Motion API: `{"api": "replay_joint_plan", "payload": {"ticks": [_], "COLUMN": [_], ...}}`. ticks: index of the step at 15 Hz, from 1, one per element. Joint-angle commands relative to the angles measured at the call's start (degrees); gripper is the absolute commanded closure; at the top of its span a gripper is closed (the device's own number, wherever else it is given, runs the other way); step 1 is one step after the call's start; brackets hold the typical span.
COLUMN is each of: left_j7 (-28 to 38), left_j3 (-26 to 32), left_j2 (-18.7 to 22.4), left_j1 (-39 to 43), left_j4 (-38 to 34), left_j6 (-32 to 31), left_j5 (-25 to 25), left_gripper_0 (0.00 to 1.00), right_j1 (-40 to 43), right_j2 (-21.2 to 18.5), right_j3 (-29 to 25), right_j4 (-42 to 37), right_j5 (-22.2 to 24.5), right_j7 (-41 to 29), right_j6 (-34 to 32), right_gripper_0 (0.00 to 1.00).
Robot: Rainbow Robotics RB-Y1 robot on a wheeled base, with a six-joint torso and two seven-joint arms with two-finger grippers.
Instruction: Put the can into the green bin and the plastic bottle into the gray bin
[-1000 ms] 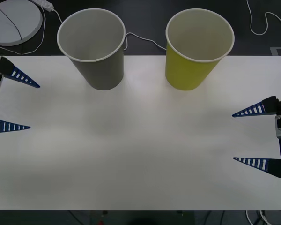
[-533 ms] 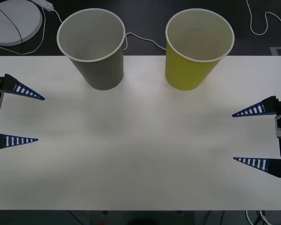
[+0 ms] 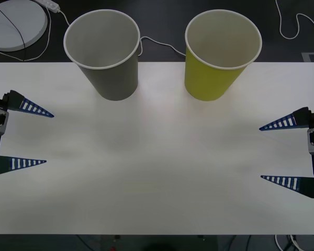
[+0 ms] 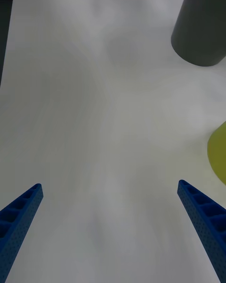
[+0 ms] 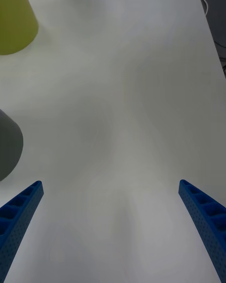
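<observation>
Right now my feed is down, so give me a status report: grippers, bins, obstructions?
Left gripper open, empty, at table's left edge. Right gripper open, empty, at right edge. Gray bin and green bin upright at the back. Nothing between them on the table.

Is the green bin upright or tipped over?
Upright. The green bin stands on its narrow base at the table's far edge, white rim and open mouth facing up, beside the gray bin.
</observation>
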Motion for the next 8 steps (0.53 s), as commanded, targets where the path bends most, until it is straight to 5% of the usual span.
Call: {"api": "replay_joint_plan", "payload": {"ticks": [1, 8], "left_j7": [-0.51, -0.95], "left_j3": [0.0, 0.09], "left_j2": [-2.26, -2.78], "left_j1": [0.23, 0.49], "left_j4": [0.01, 0.01], "left_j6": [0.01, -0.43], "left_j5": [-1.03, -1.03], "left_gripper_0": [0.0, 0.0], "right_j1": [0.0, 0.0], "right_j2": [0.0, 0.0], "right_j3": [0.0, 0.0], "right_j4": [0.0, 0.0], "right_j5": [0.0, 0.0], "right_j7": [0.0, 0.0], "right_j6": [0.0, 0.0], "right_gripper_0": [0.0, 0.0]}}
